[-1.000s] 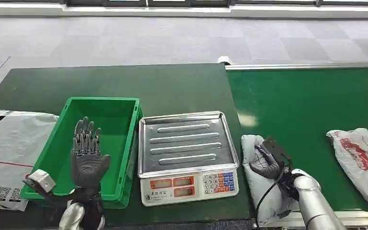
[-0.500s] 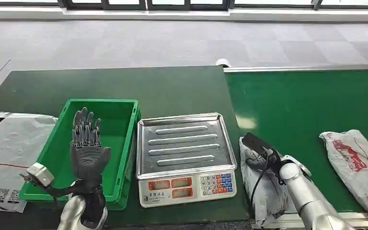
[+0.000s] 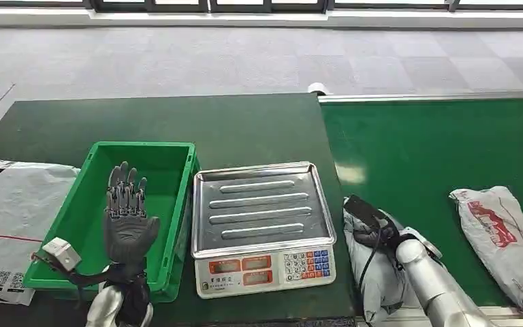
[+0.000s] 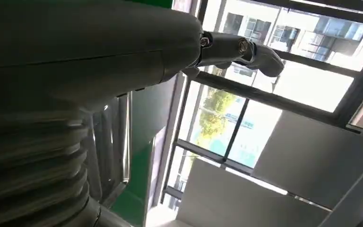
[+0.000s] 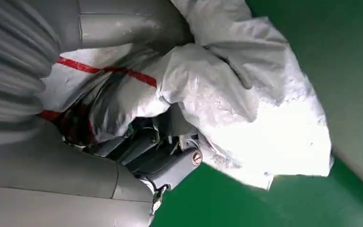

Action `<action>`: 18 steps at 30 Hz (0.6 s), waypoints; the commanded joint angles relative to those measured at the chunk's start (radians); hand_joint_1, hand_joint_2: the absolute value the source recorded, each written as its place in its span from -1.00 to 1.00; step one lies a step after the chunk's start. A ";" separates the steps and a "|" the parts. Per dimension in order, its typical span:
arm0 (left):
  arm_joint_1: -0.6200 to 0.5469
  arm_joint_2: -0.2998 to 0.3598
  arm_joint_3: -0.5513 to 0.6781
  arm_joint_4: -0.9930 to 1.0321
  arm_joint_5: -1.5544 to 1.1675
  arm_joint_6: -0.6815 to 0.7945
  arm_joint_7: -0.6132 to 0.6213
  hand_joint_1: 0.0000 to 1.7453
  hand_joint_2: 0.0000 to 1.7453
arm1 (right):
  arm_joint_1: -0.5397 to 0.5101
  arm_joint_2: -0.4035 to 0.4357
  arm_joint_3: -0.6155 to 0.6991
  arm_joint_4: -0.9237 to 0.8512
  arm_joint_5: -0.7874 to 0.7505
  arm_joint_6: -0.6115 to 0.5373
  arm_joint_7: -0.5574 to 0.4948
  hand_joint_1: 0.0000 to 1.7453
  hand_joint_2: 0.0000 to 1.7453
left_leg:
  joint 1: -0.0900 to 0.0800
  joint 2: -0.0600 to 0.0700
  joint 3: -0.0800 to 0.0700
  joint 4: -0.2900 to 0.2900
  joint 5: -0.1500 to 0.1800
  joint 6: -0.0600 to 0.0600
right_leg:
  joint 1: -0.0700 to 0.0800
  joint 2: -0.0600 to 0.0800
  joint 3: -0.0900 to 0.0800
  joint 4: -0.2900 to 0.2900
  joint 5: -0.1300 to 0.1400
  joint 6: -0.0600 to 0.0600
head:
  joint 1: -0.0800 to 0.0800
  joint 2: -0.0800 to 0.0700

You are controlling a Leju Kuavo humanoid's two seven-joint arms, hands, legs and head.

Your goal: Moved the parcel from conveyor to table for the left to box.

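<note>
**Right hand clamped on the parcel at the conveyor's near edge**

I see the parcel (image 3: pixel 374 272), a crumpled white bag with red marking, lying on the green conveyor (image 3: pixel 436 150) at about 5 o'clock in my head view, just beside the scale's right side. My right hand (image 3: pixel 371 228) sits on top of it, and the right wrist view shows the fingers (image 5: pixel 170 165) curled into the bag's folds, grasping the plastic (image 5: pixel 227 90) with the thumb pressed against it.

At 9 o'clock from the parcel stands the scale (image 3: pixel 262 225), its steel tray bare, its keypad facing me. Further toward 9 o'clock is the green box (image 3: pixel 177 204) on the dark green surface (image 3: pixel 177 116). My left hand (image 3: pixel 128 221) is raised over the box's near half, palm toward me, fingers (image 3: pixel 124 184) released and spread upward, holding nothing.

A second white parcel (image 3: pixel 504 238) lies on the conveyor at 3 o'clock, well apart from the held one. A large white bag (image 3: pixel 13 204) lies at the far 9 o'clock edge, beside the box.
</note>
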 commanded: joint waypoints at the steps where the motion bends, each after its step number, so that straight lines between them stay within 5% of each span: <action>1: 0.086 -0.014 0.074 -0.054 -0.028 -0.008 0.001 -1.00 1.00 | 0.163 0.031 -0.200 -0.319 -0.117 -0.092 -0.043 1.00 1.00 | -0.001 -0.005 -0.004 0.000 0.001 0.001 | -0.001 -0.005 -0.003 0.000 0.000 0.000 | 0.000 0.000; 7: 0.090 -0.016 0.075 -0.056 -0.032 -0.011 -0.003 -1.00 1.00 | 0.198 0.033 -0.250 -0.412 -0.160 -0.076 -0.060 1.00 1.00 | -0.005 -0.021 -0.010 -0.002 0.008 0.002 | -0.005 -0.020 -0.012 0.001 0.000 0.001 | 0.000 0.000; 11: 0.079 0.002 0.053 -0.019 -0.031 -0.009 -0.040 -1.00 1.00 | 0.277 0.063 -0.463 -0.664 -0.434 -0.175 -0.320 1.00 1.00 | -0.007 -0.028 -0.014 -0.002 0.009 0.002 | -0.007 -0.027 -0.016 0.002 -0.001 0.001 | 0.000 0.000; 13: 0.067 -0.003 0.055 -0.007 -0.035 -0.013 -0.040 -1.00 1.00 | 0.322 0.044 -0.507 -0.794 -0.482 -0.145 -0.283 1.00 1.00 | -0.007 -0.032 -0.019 0.000 0.010 0.001 | -0.007 -0.030 -0.019 0.004 -0.002 0.001 | 0.000 0.000; 14: 0.062 -0.004 0.054 -0.005 -0.039 -0.026 -0.040 -1.00 1.00 | 0.348 0.057 -0.559 -0.894 -0.547 -0.176 -0.395 1.00 1.00 | -0.008 -0.034 -0.021 0.000 0.010 0.002 | -0.008 -0.032 -0.021 0.005 -0.002 0.001 | 0.000 0.000; 18: 0.058 -0.013 0.056 0.001 -0.048 -0.038 -0.040 -1.00 1.00 | 0.334 0.086 -0.584 -1.030 -0.553 -0.199 -0.401 1.00 1.00 | -0.013 -0.037 -0.027 0.000 0.012 0.003 | -0.011 -0.035 -0.027 0.006 -0.002 0.001 | 0.000 0.000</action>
